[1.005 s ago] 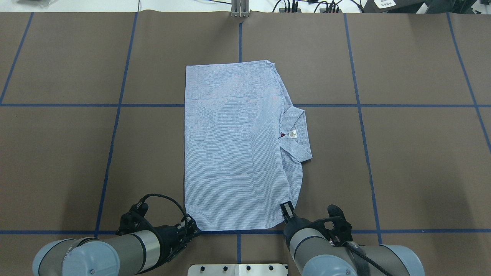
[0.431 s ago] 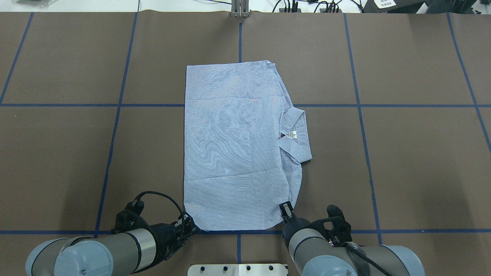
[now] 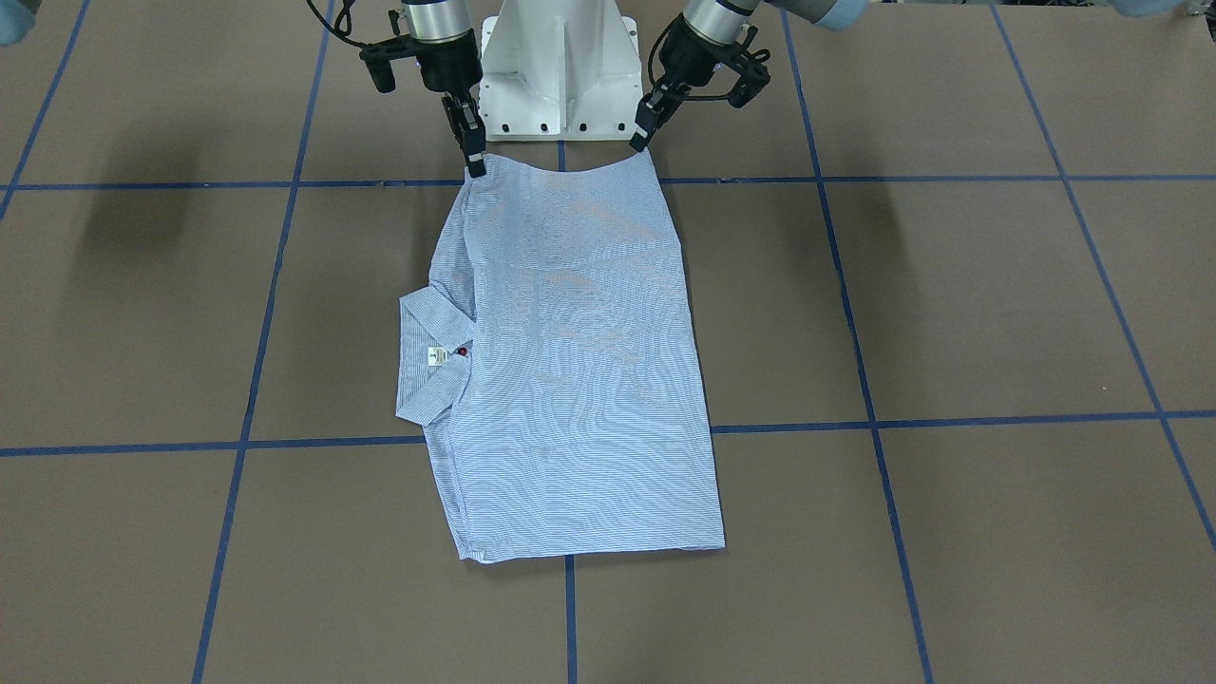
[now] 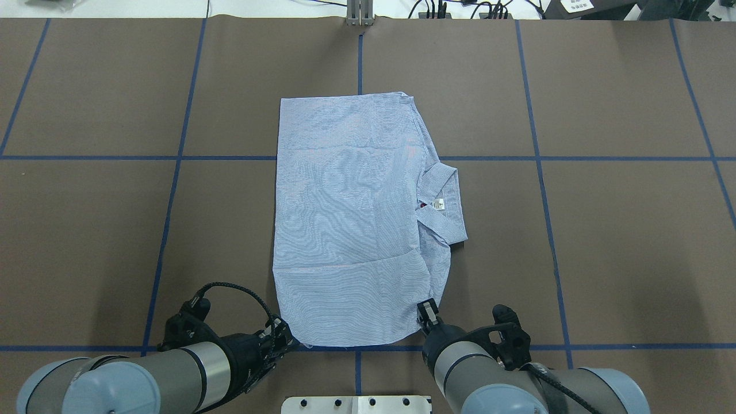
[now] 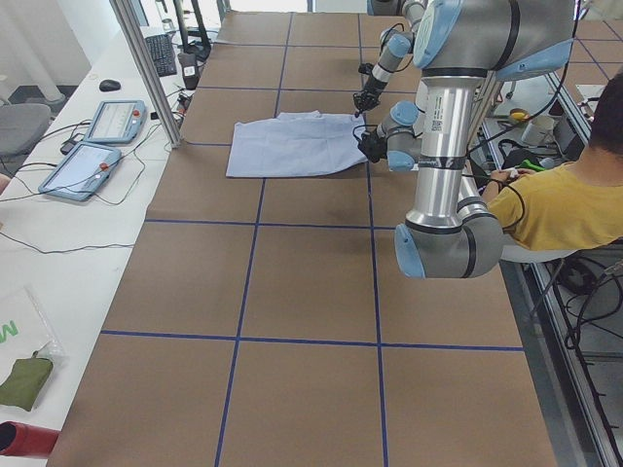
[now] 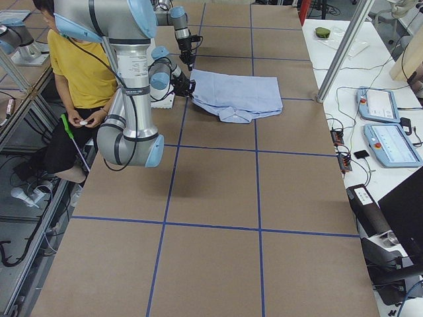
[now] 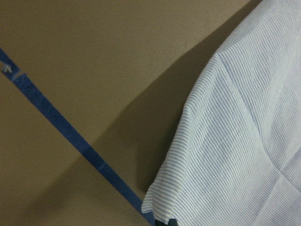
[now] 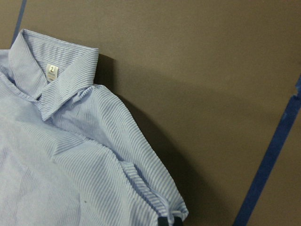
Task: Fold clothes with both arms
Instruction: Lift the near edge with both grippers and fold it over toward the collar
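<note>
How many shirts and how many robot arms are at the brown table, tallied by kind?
Striped button-up shirt: 1
Robot arms: 2, the left arm and the right arm
Total: 3

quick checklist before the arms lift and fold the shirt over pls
1. Left gripper shut on its shirt corner: ok, the corner is raised off the table, with shadow beneath it.
2. Right gripper shut on the collar-side corner: ok.
3. Edge between the grippers level: ok, only a slight sag.
4. Far half lying flat: ok.
5. Collar inside the folded outline: not ok, it juts out on the robot's right.
6. All layers caught in each grip: cannot tell.
</note>
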Motion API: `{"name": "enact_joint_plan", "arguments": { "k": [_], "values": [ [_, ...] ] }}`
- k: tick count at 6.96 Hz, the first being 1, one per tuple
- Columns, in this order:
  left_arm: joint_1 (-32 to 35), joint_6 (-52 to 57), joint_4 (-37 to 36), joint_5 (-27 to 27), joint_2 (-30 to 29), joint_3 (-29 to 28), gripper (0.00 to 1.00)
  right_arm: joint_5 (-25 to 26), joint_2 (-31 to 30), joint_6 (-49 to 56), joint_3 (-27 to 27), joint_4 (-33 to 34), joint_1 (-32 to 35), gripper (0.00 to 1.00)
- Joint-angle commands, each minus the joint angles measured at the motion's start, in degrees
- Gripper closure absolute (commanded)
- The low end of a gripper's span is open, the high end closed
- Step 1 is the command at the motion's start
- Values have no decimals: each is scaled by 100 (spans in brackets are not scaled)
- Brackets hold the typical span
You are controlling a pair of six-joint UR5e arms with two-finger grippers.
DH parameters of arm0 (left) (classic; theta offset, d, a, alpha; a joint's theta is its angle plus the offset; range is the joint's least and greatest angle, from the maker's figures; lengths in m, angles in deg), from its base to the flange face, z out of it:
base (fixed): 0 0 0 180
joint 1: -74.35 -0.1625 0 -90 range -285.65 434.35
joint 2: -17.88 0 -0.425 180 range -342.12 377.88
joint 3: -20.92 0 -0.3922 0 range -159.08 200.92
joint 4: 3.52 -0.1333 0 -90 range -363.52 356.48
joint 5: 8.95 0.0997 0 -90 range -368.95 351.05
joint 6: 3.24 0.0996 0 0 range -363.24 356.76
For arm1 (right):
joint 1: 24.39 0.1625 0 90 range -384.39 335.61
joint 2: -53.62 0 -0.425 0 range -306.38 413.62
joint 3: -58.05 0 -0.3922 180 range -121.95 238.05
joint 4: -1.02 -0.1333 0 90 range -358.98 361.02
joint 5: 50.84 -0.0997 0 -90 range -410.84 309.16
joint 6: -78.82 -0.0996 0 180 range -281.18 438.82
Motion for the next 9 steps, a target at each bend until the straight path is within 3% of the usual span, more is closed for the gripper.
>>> {"name": "enact_joint_plan", "arguments": {
  "k": [1, 2, 3, 4, 5, 6, 7, 9],
  "values": [
    [0, -46, -626, 1, -4, 736, 100, 35, -228, -20, 617, 59, -25, 100],
    [9, -116, -933, -17, -4, 1122, 100, 35, -378, -21, 1134, 242, -34, 100],
    [9, -116, -1275, -52, -39, 1526, 100, 44, -345, -21, 1792, 861, -17, 100],
    [122, -73, -1339, -157, -74, 1634, 100, 44, -266, -21, 1903, 1050, 175, 100],
    [854, 119, -1358, -645, -214, 1574, 100, -8, -65, -3, 1869, 1069, 612, 100],
    [1671, 486, -1358, -1311, -467, 1348, 100, -270, 163, 41, 1660, 1078, 1155, 100],
    [2210, 812, -1366, -1709, -800, 849, 100, -916, 574, 119, 1110, 1044, 1892, 100],
    [3011, 1515, -1306, -2001, -1215, 5, 100, -1650, 1471, 837, -165, 999, 2906, 100]
  ]
}}
